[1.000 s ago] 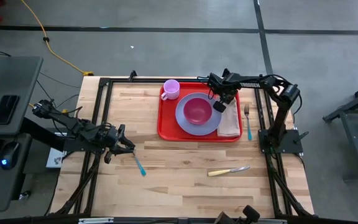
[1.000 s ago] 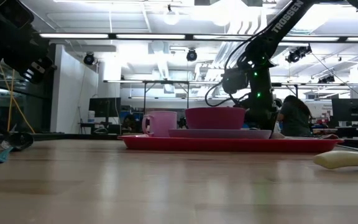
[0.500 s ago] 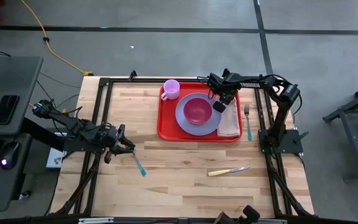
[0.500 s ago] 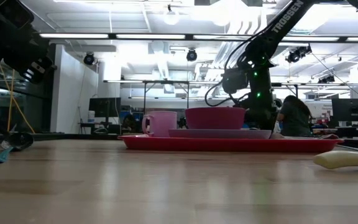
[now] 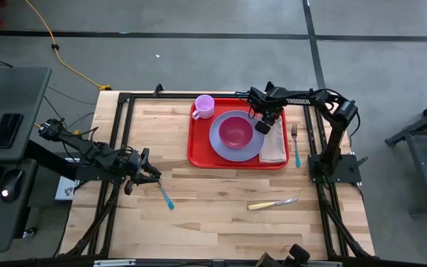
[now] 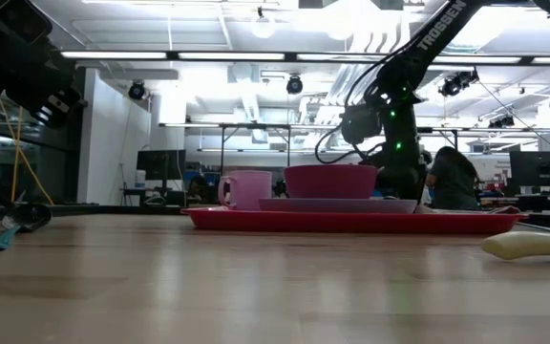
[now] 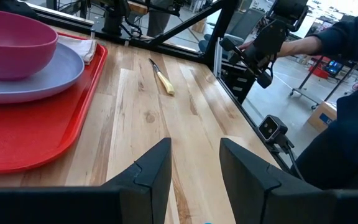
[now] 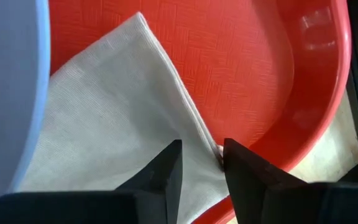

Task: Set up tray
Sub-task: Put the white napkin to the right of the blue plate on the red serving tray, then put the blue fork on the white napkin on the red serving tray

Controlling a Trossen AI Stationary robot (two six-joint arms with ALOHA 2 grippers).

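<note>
The red tray (image 5: 201, 148) lies at the table's far middle. It carries a pink cup (image 5: 204, 106), a lavender plate (image 5: 219, 140) with a magenta bowl (image 5: 235, 131), and a tan napkin (image 5: 274, 145) flat along its right side. My right gripper (image 8: 202, 163) is open and low over the napkin's far end (image 5: 267, 127), with one napkin edge (image 8: 185, 102) running between its fingers. My left gripper (image 5: 153, 178) is open near the table's left edge, just beyond a teal spoon (image 5: 167, 197) lying on the wood. My right gripper points down at the napkin's far end with a finger (image 8: 166, 171) on either side of its edge (image 8: 211, 144). The napkin lies flat on the tray. I cannot tell whether the fingertips touch it.
A teal-handled fork (image 5: 296, 145) lies right of the tray. A yellow-handled knife (image 5: 271, 203) lies nearer the front. Bare wood (image 5: 213, 215) spreads between the tray and the near edge. A person's dark sleeve (image 7: 353, 93) shows beyond the table's side in the left wrist view.
</note>
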